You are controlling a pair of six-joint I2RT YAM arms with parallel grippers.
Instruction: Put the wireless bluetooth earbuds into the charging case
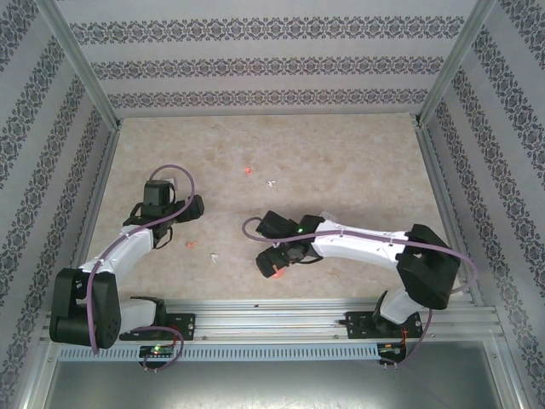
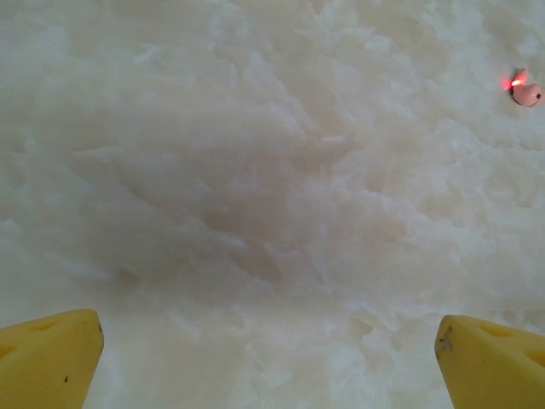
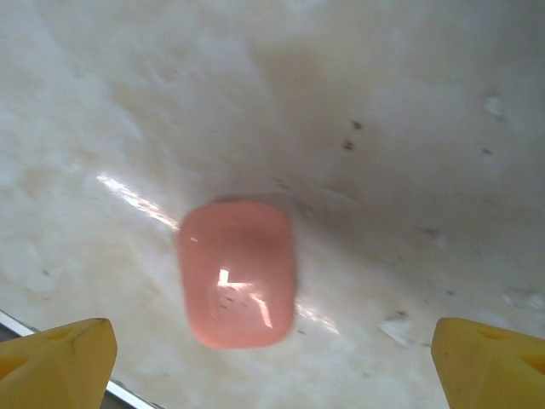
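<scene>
A coral-red charging case (image 3: 237, 273), lid shut, lies flat on the table between the yellow fingers (image 3: 60, 362) of my right gripper (image 3: 272, 366). The jaws stand wide and clear of it; from above, the case (image 1: 278, 273) peeks out under the right gripper (image 1: 274, 260). One coral earbud (image 1: 191, 244) and one white earbud (image 1: 214, 256) lie between the arms, and another coral (image 1: 248, 170) and white (image 1: 271, 181) pair lies farther back. My left gripper (image 1: 189, 209) is open over bare table (image 2: 255, 213), with a coral earbud (image 2: 525, 89) at the upper right of its view.
A small white object (image 1: 169, 180) sits just behind the left wrist, partly hidden. Patterned walls and metal posts close in the table on three sides. The metal rail (image 1: 272, 319) holding the arm bases runs just in front of the case.
</scene>
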